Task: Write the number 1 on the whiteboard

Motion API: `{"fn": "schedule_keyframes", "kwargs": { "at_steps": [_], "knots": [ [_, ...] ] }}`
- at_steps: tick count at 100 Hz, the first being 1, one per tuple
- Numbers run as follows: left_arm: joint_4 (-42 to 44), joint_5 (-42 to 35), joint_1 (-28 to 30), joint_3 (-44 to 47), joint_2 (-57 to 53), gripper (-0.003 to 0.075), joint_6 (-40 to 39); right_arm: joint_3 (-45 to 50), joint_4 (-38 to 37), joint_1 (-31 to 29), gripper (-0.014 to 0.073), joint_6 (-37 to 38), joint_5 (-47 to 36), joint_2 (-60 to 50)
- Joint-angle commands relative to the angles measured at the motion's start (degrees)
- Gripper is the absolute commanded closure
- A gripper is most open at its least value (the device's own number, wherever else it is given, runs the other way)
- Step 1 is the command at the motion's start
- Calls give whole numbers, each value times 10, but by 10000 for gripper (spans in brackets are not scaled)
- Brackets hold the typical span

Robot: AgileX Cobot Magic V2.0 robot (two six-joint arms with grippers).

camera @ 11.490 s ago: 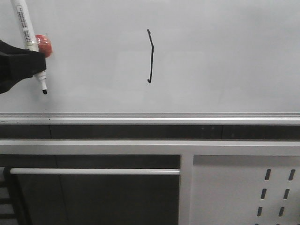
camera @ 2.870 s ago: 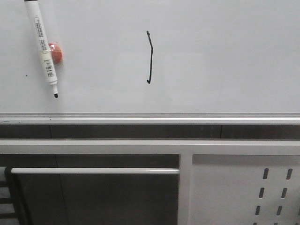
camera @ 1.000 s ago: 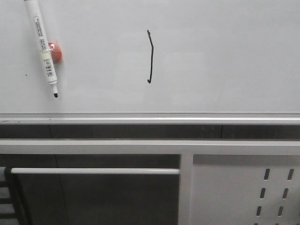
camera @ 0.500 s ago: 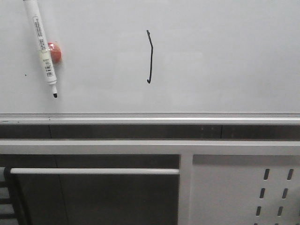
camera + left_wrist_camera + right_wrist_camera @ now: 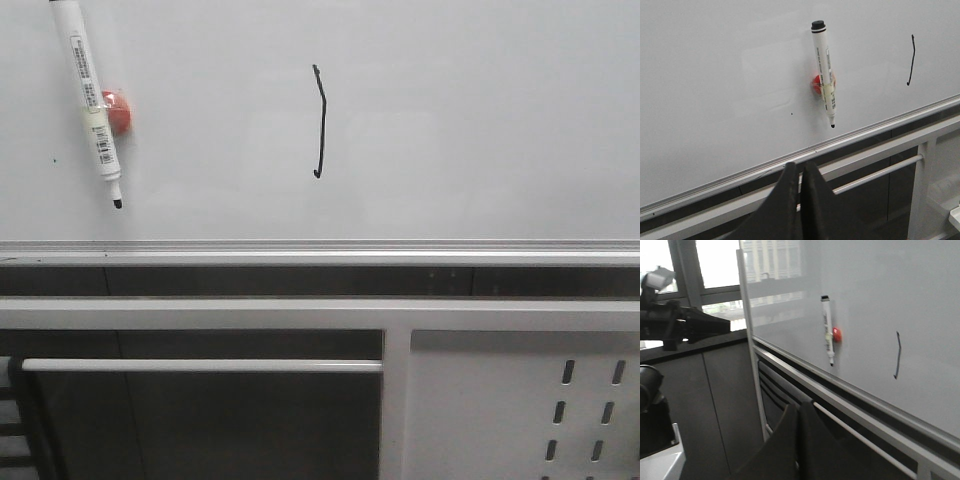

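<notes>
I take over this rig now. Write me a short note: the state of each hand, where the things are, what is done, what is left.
Left hand: shut, empty, away from the board.
Right hand: shut, empty, also clear.
The number 1 is drawn near the middle of the whiteboard.
The marker is uncapped, tip down, at the board's left, by a red holder.
Done: writing. Left: seemingly nothing; perhaps cap the marker.

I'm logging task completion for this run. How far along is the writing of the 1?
Done: the number 1 stands drawn on the whiteboard, and the marker hangs on its red holder. In hand: nothing; left gripper and right gripper are shut, empty. Nothing visibly remains.
</notes>
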Motion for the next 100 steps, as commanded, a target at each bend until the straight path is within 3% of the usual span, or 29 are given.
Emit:
{"fn": "schedule_keyframes", "kwargs": {
  "at_steps": [1, 52, 100],
  "knots": [
    [-5, -40, 1, -18, 7, 738, -5, 5, -7, -38, 673, 30, -57, 12],
    [-5, -40, 1, -18, 7, 738, -5, 82, -14, -311, 673, 54, -59, 12],
    [-5, -40, 1, -18, 7, 738, -5, 93, -19, -536, 673, -23, -60, 12]
  ]
}}
